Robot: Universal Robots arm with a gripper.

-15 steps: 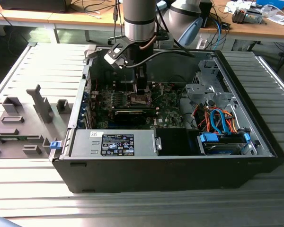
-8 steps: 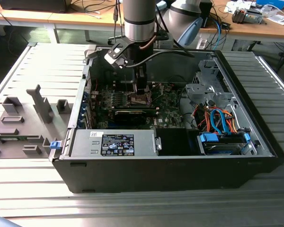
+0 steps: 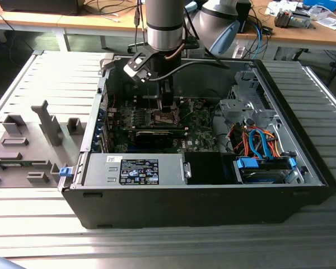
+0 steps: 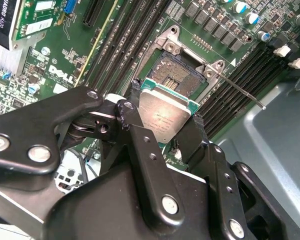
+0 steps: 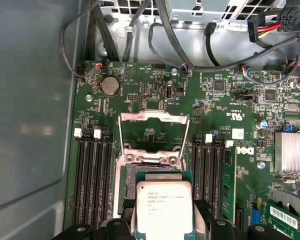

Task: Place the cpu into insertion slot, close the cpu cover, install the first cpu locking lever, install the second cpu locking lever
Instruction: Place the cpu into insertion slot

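**Pincer holds chip over the socket; cover frame raised**

- Pincer [image 4: 166,111] is clamped on the chip [image 4: 164,121]. One black finger [image 4: 131,107] presses each of two opposite edges.
- The chip's dull silver top faces the cameras in both wrist views.
- The chip sits directly over the socket [image 4: 176,75] and hides its near part. The rest of the socket's contact field is bare. Cannot tell whether chip and socket touch.
- Cover frame [image 5: 150,116] stands raised off the socket, hinged at the socket's edge away from the pincer. Green board shows through its cut-out.
- A thin lever rod [image 4: 240,92] juts free from one socket corner and is not hooked down.
- Black memory slots [image 5: 92,180] run along both sides of the socket on the green board [image 5: 155,82].
- A coin battery [image 5: 110,86] lies beyond the cover frame.

Exterior view:
- The arm stands vertical inside the open computer case [image 3: 213,193], with the pincer low over the middle of the board.
- From the pincer, the labelled power box [image 3: 137,168] is at 6 o'clock.
- Blue and orange cables [image 3: 257,143] are at 4 o'clock.
- Grey fixture blocks [image 3: 28,145] are at 9 o'clock, outside the case on the slatted table [image 3: 157,246].
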